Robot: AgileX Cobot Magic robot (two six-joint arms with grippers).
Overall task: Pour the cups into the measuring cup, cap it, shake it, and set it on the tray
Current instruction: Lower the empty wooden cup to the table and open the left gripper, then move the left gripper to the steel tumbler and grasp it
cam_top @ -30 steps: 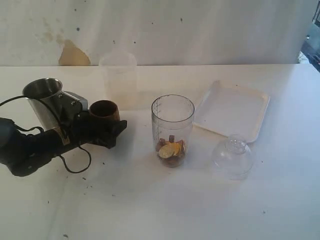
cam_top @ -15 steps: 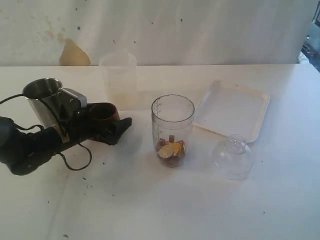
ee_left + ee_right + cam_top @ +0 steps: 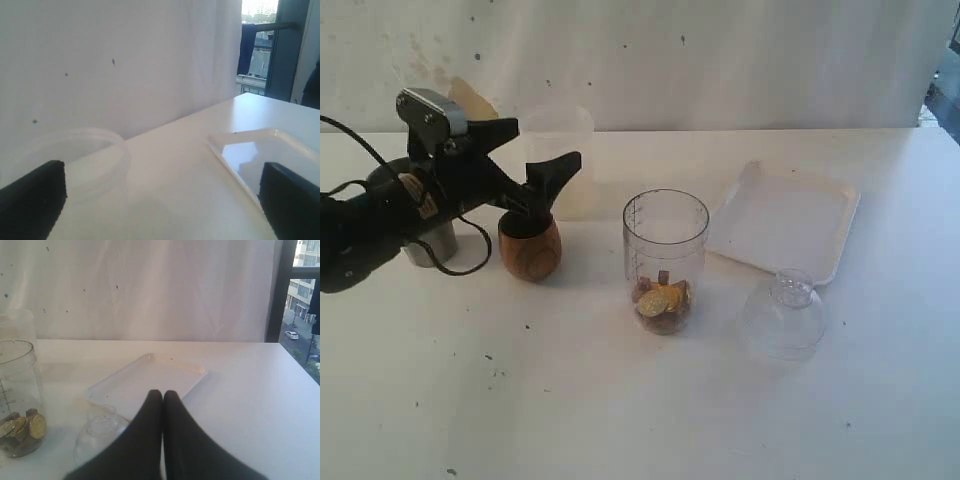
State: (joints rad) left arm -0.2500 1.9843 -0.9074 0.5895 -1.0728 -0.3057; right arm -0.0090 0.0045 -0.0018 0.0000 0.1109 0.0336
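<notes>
Left claw (image 3: 542, 142) is held spread above the upright wooden cup (image 3: 530, 252) near the tabletop's left edge, seemingly done with. Measuring cup (image 3: 665, 240), coins (image 3: 660, 300) inside, is centred; right claw (image 3: 162, 395) is pressed together.

The tall clear plastic measuring cup (image 3: 665, 262) stands mid-way across the white table (image 3: 620, 420), with gold coins (image 3: 662, 302) in its bottom. To its left sits the rounded brown wooden cup (image 3: 530, 252), further left the brushed-steel tumbler (image 3: 428, 244), and behind the wooden cup the frosted translucent cup (image 3: 560, 160). Right of the measuring cup lies the shallow white rectangular tray (image 3: 785, 225), with the clear domed plastic lid (image 3: 783, 313) just before it.
</notes>
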